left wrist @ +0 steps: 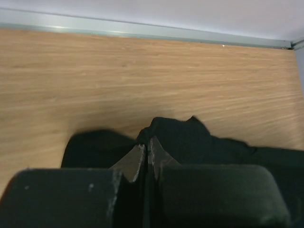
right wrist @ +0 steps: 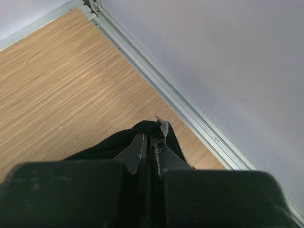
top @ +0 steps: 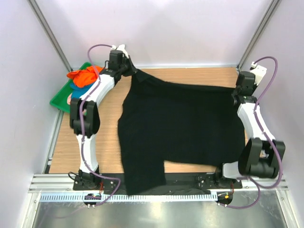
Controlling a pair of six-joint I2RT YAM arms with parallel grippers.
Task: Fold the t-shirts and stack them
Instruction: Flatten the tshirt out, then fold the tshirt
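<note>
A large black t-shirt (top: 175, 128) is held up, spread out over the wooden table, one sleeve hanging over the near edge. My left gripper (top: 130, 70) is shut on its far left corner; in the left wrist view the gripper (left wrist: 148, 145) pinches black cloth (left wrist: 190, 137) well above the wood. My right gripper (top: 236, 91) is shut on the far right corner; in the right wrist view the gripper (right wrist: 151, 142) clamps the cloth (right wrist: 99, 145), a small grey tag sticking out. The shirt's far edge is stretched between both grippers. An orange t-shirt (top: 84, 76) and a blue one (top: 77, 87) lie bunched in the tray.
A green plastic tray (top: 61, 97) sits at the far left edge, beside the left arm. White walls with metal posts enclose the table on three sides. The back wall rail (left wrist: 142, 29) runs close behind the grippers. Bare wood (top: 66, 152) shows at the left.
</note>
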